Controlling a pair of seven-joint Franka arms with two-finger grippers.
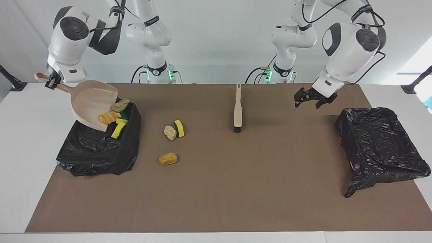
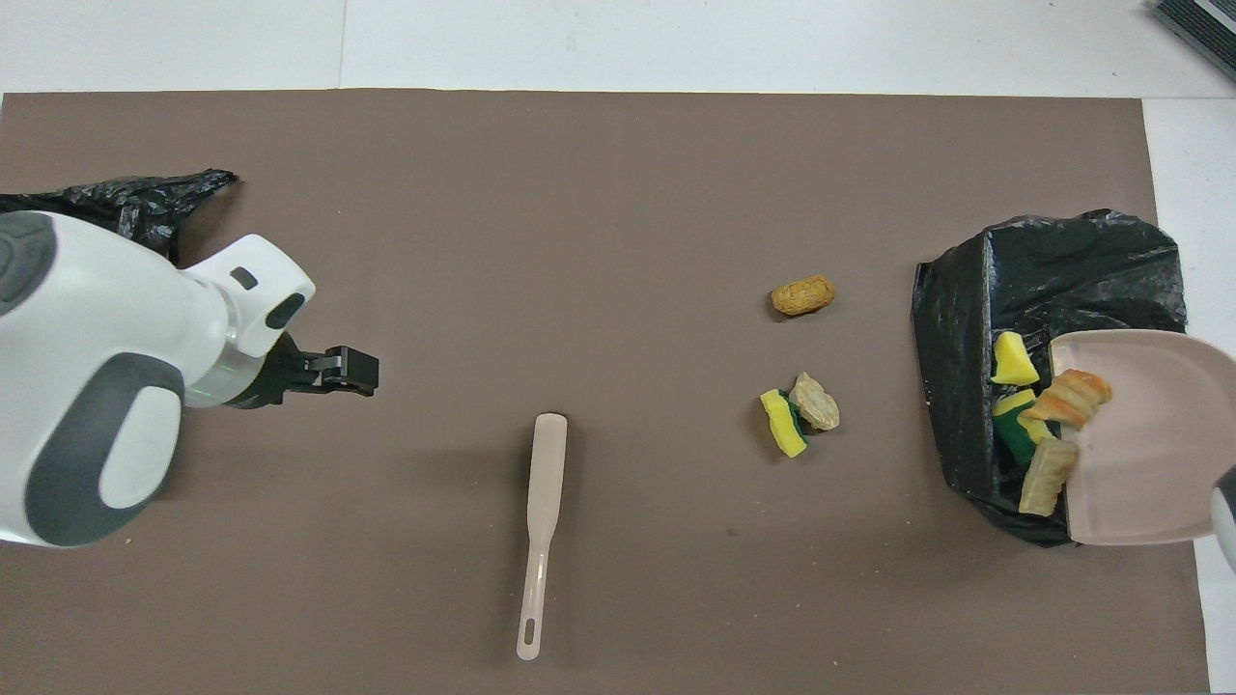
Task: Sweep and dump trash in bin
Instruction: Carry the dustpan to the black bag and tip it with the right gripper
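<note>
My right gripper [image 1: 51,82] is clamped on the handle of the beige dustpan [image 1: 92,104], which I hold steeply tilted over the black-lined bin [image 1: 101,148] at the right arm's end of the table. 4 scraps of trash [image 1: 114,118] are sliding off the pan's lip, touching or just over the bin's liner: 2 yellow-and-green sponge chunks, an orange bread lump and a tan lump. 3 more scraps lie on the brown mat beside that bin: a sponge chunk [image 1: 179,128] touching a beige lump [image 1: 170,133], and an orange lump [image 1: 168,158] farther from me. My left gripper [image 1: 307,100] hangs empty, fingers spread apart, over the mat near the second bin [image 1: 381,145]. The brush [image 1: 238,108] lies flat mid-table, untouched.
</note>
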